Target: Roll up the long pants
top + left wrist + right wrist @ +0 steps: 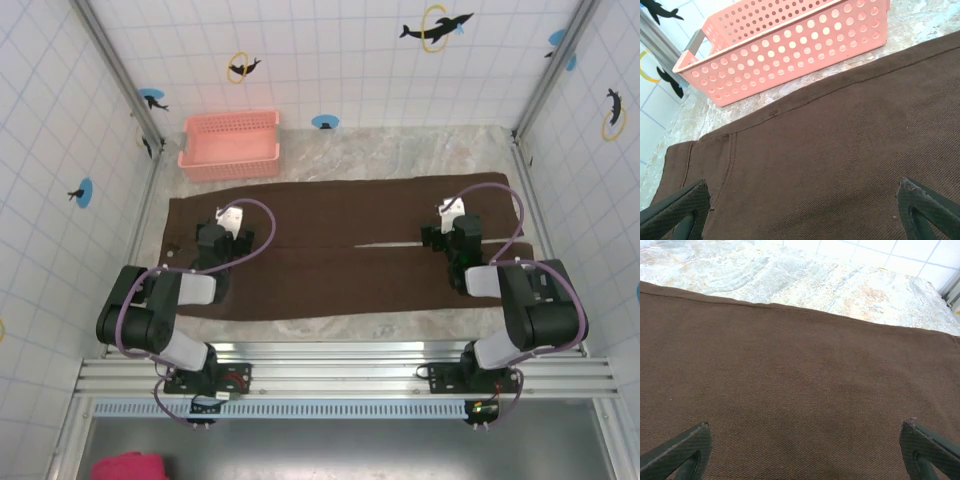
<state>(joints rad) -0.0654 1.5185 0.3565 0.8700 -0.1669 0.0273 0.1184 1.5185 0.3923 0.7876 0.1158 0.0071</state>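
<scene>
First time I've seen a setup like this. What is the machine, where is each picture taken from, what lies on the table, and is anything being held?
The machine is two robot arms bolted at the table's near edge. One picture looks down from above and behind them. The other two come from a camera on each wrist, with the dark fingertips at the bottom corners. Dark brown long pants lie flat across the marble table. A pink basket sits just past their far edge, on the left. The left gripper and right gripper hang over the fabric, both open and holding nothing.
</scene>
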